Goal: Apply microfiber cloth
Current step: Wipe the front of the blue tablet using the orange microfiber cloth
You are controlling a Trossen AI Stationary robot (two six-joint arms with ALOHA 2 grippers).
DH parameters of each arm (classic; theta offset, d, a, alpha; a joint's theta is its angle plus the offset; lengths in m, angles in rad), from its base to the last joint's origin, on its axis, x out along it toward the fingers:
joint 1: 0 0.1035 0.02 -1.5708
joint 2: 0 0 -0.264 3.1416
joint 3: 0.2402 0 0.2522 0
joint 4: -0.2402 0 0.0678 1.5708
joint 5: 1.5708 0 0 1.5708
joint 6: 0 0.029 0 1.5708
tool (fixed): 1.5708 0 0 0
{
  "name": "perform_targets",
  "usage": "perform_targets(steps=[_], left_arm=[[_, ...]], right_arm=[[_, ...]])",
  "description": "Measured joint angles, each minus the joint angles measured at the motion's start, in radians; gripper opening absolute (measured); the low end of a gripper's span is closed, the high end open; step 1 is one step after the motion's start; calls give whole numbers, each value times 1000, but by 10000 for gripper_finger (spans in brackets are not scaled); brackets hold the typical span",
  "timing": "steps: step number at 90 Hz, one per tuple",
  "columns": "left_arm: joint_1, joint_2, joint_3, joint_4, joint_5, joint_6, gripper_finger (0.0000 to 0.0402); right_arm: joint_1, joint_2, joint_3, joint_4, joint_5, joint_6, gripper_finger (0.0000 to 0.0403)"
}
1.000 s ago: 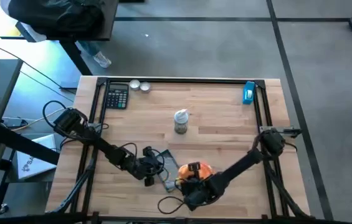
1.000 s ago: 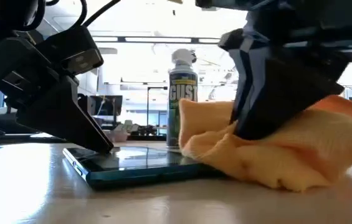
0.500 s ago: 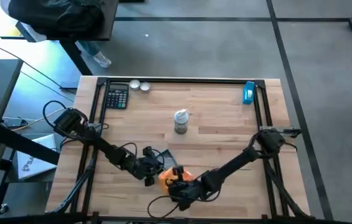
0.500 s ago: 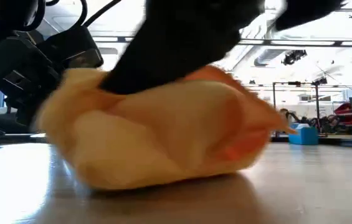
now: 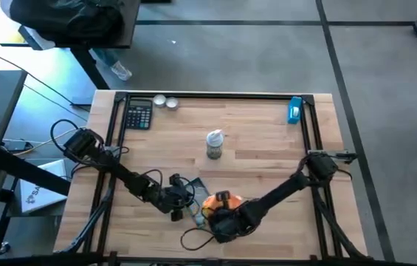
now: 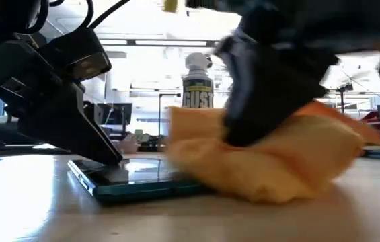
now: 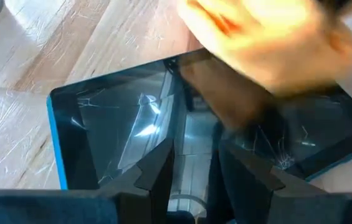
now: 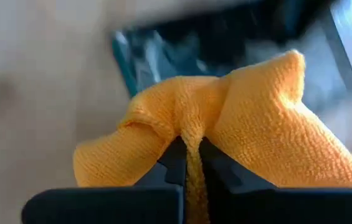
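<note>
Pinching a fold of the microfiber cloth between its two dark fingers, the right gripper sits low over the front middle of the wooden table, and the bunched orange fabric rests partly on the dark glossy tablet with a blue edge that lies flat on the wood. Seen from table height, the cloth bulges out on both sides of the right arm's dark wrist and covers the tablet's far end, its underside touching the tablet and the table beside it. From above, the cloth shows as a small orange patch just beside the left gripper. The left gripper's fingers are drawn close together with only a narrow gap, and their tips press down on the near end of the tablet's screen; in the low view the same gripper meets the device's edge at a slant. Behind the cloth stands an upright spray can, well apart from both arms on the table's middle. Farther back lie a calculator, two small round tins next to it, and a blue box near the far right edge
</note>
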Motion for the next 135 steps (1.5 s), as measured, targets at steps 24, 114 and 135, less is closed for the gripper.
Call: perform_targets(steps=[24,114,135], left_arm=[[-29,-95,-11,4,58,45,114],[-315,-65,4,-389,-271,-487,85],[-205,-99,-3,-472,-372,-280,80]], right_arm=[[-1,-28,-2,-135,47,66,0],[-199,54,-1,582,-141,-405,0],[-222,5,-1,420,-29,-378,0]])
